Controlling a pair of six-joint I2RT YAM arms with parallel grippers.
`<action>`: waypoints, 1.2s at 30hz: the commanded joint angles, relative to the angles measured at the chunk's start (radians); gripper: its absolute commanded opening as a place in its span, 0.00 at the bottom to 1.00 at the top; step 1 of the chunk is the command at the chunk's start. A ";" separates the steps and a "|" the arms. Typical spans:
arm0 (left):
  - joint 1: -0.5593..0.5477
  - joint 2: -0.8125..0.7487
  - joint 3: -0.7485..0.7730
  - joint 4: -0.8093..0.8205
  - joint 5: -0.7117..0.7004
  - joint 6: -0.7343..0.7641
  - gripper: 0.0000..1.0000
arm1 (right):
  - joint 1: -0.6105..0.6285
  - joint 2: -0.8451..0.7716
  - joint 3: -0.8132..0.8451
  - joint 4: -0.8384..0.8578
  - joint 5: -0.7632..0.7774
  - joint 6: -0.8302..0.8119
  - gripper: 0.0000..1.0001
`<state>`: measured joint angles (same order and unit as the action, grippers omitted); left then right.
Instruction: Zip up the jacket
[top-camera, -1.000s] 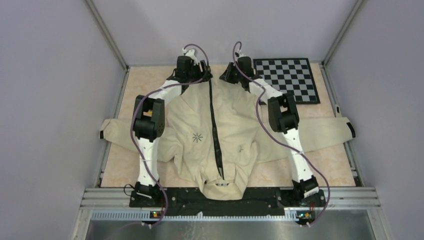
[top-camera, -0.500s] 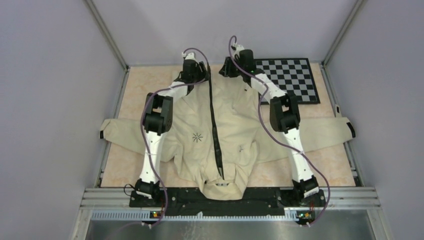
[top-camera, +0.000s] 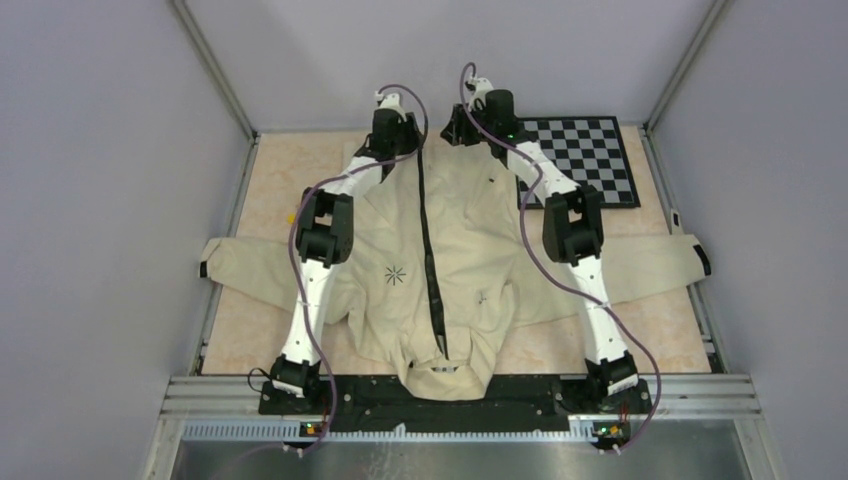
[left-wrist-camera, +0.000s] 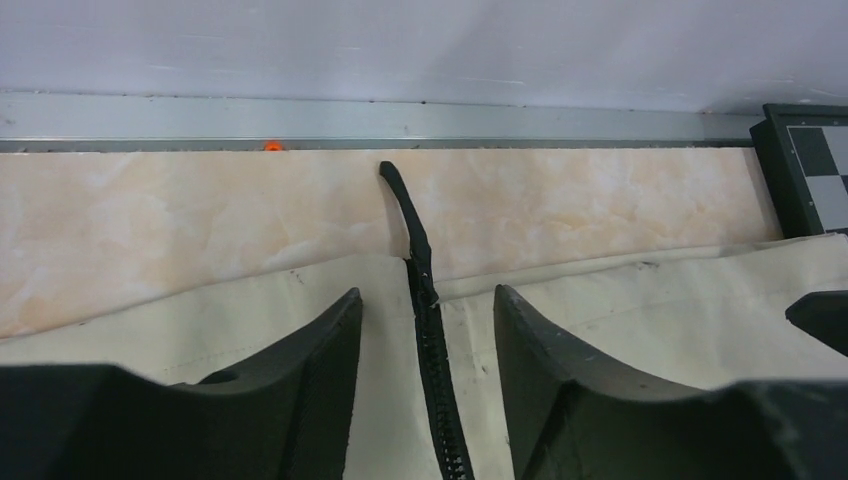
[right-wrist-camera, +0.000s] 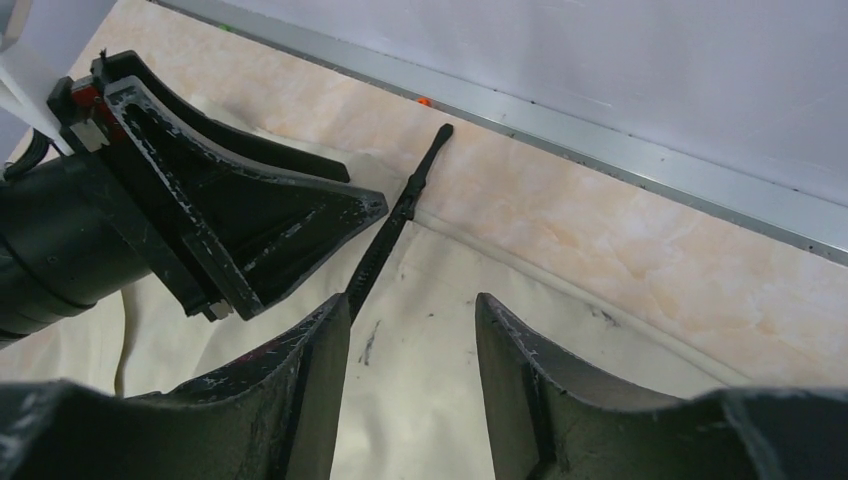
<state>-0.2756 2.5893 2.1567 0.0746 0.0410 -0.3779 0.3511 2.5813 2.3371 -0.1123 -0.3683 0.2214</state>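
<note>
The cream jacket lies spread flat, collar toward the arm bases and hem at the far side. Its black zipper runs up the middle. Both arms reach over it to the far hem. My left gripper is open and straddles the zipper, one finger on the cloth at each side; the zipper's loose black end sticks out past the hem onto the table. My right gripper is open over bare cream cloth just right of the zipper, close beside the left gripper. Neither holds anything.
A black-and-white checkerboard lies at the far right, its corner next to the hem. A metal rail and the back wall stand close behind the hem. The sleeves stretch out toward both side walls.
Both arms have stretched farther toward the far hem; the left arm moved the most, bringing its gripper in over the zipper's end. The jacket has not shifted.
</note>
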 joint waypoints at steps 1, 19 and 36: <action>-0.004 0.020 0.060 -0.002 0.017 0.046 0.58 | 0.007 -0.082 -0.005 0.043 -0.007 0.011 0.49; -0.024 0.044 0.056 0.008 -0.065 0.080 0.21 | 0.008 -0.075 -0.096 0.144 -0.022 0.086 0.48; 0.136 -0.015 -0.177 0.411 0.563 -0.337 0.00 | -0.018 0.102 0.001 0.351 -0.200 0.555 0.56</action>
<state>-0.1532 2.5984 2.0045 0.3111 0.4423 -0.5880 0.3416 2.6362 2.2959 0.1062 -0.4999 0.6170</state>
